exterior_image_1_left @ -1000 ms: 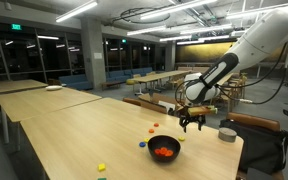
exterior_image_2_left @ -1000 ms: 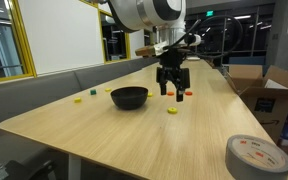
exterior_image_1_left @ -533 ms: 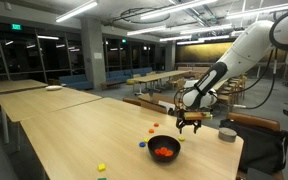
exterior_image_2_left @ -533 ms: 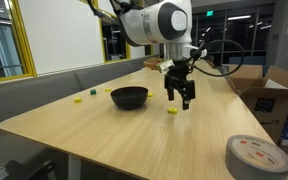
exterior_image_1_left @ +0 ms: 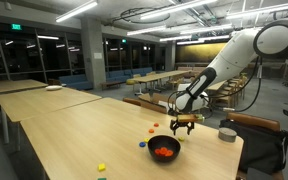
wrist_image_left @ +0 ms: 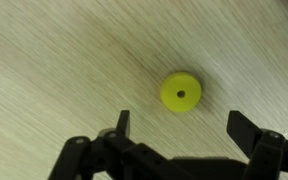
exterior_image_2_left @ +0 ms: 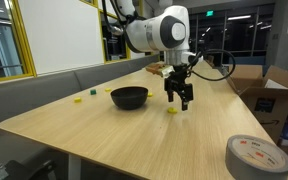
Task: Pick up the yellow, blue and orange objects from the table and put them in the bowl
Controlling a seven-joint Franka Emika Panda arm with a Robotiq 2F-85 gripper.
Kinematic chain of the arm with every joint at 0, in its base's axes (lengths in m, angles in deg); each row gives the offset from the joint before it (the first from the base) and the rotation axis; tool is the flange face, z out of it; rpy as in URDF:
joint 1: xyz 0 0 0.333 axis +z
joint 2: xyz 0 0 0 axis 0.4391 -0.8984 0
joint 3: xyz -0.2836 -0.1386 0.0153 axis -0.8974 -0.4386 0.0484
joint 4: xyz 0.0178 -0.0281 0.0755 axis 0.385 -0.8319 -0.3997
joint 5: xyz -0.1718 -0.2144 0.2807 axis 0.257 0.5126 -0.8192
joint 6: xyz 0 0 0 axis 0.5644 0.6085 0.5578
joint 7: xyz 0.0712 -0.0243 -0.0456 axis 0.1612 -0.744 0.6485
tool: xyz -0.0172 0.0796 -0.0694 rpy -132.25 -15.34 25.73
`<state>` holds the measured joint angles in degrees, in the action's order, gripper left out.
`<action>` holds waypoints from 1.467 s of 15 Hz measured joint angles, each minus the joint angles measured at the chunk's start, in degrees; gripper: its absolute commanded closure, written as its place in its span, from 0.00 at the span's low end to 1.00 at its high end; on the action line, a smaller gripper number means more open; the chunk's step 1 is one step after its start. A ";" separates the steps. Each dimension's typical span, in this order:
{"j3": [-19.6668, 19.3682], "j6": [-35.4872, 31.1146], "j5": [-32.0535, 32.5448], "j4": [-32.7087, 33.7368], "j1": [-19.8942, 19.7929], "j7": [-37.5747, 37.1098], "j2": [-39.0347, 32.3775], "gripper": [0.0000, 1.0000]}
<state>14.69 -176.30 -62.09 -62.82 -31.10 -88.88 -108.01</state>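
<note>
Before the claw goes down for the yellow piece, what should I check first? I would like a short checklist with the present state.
1. Claw open: ok, the fingers stand wide apart.
2. Yellow piece centred sideways between the fingers: ok in the wrist view.
3. Nothing else touching the piece: ok, only bare table around it.
4. Claw low enough to close: cannot tell.
5. Bowl apart from the claw: ok in an exterior view.

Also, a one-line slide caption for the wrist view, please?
Open black gripper above a small yellow holed disc on the pale wooden table.
</note>
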 measured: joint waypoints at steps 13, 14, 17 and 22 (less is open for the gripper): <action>2.06 -0.01 -2.14 1.16 0.97 0.15 -1.95 0.00; 2.12 -0.01 -2.31 1.11 0.98 0.22 -1.95 0.00; 2.19 -0.01 -2.80 0.95 0.98 0.53 -1.96 0.00; 2.19 0.00 -3.04 0.66 0.98 0.99 -1.99 0.34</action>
<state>16.88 -176.30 -65.13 -62.16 -30.12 -87.89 -110.00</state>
